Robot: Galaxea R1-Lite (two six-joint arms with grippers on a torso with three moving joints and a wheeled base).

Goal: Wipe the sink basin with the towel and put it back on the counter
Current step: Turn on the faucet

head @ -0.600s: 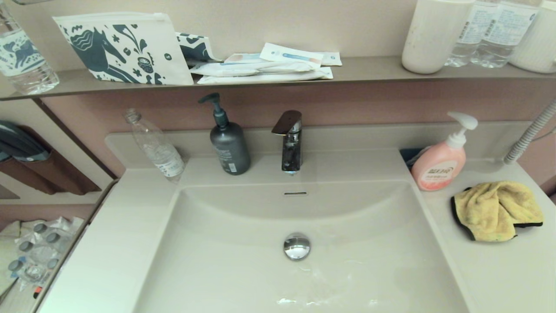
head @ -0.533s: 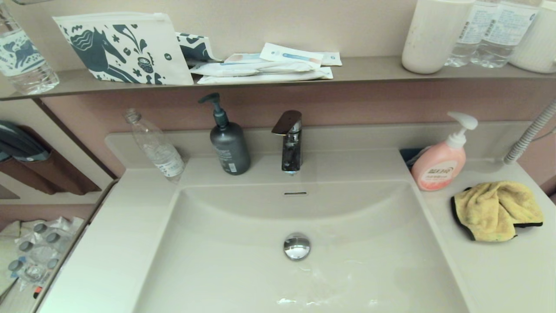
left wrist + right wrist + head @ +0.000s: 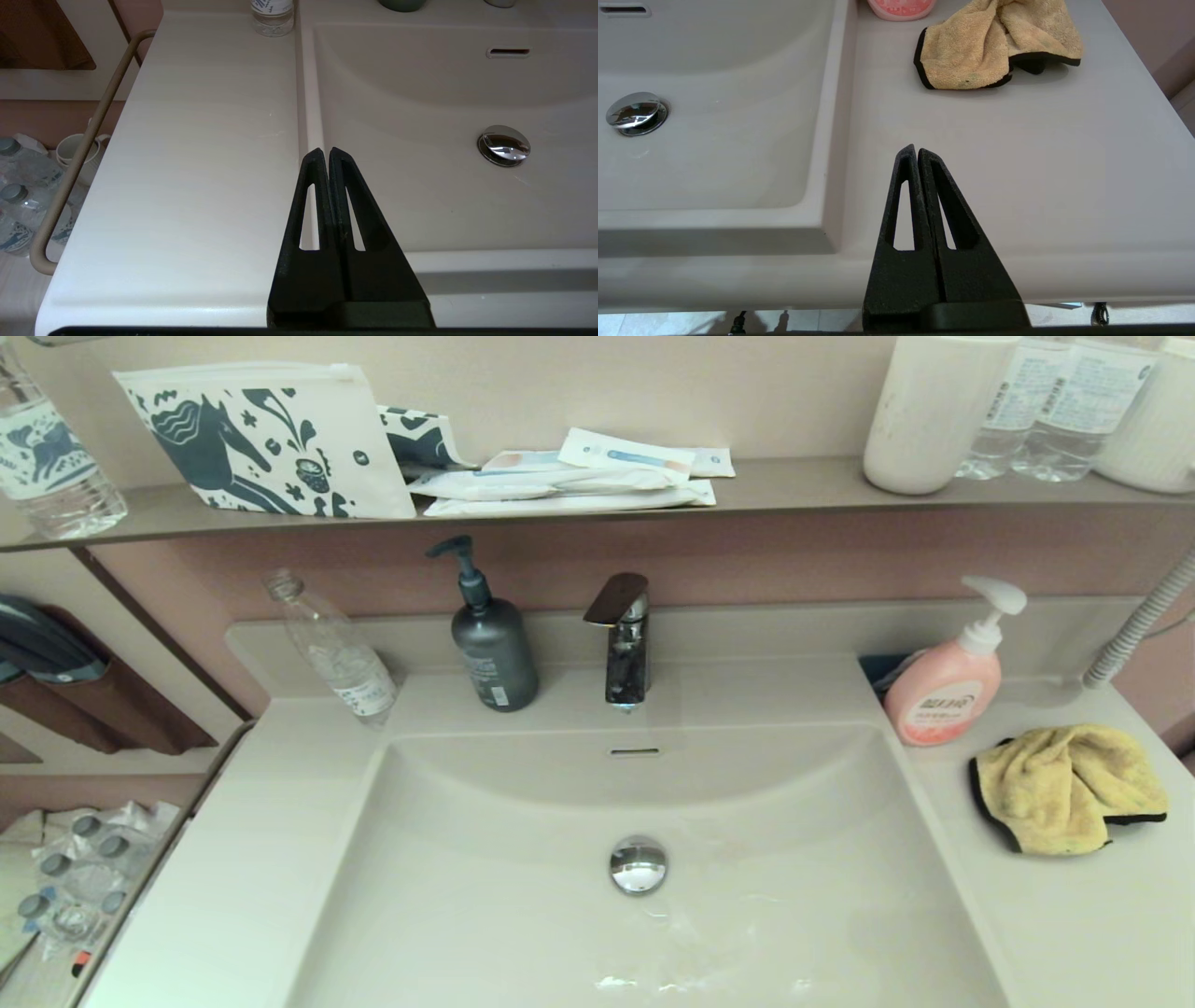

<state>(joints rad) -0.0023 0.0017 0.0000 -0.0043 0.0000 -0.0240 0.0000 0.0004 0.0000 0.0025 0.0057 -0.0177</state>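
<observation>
The mustard-yellow towel (image 3: pixel 1064 789) with black trim lies crumpled on the counter (image 3: pixel 1074 915) right of the sink basin (image 3: pixel 523 859); it also shows in the right wrist view as the towel (image 3: pixel 994 42). The basin's chrome drain plug (image 3: pixel 639 865) and overflow slot (image 3: pixel 635 751) are visible, with water streaks near the front. My right gripper (image 3: pixel 916 150) is shut and empty, above the counter's front edge, well short of the towel. My left gripper (image 3: pixel 325 151) is shut and empty, over the basin's left rim. Neither gripper shows in the head view.
A pink soap pump bottle (image 3: pixel 945 695) stands just behind the towel. A grey pump bottle (image 3: pixel 492 649), the faucet (image 3: pixel 624 639) and a clear plastic bottle (image 3: pixel 336 649) line the back. A rail (image 3: pixel 84 144) runs along the counter's left side. The shelf (image 3: pixel 794 485) above carries pouches and bottles.
</observation>
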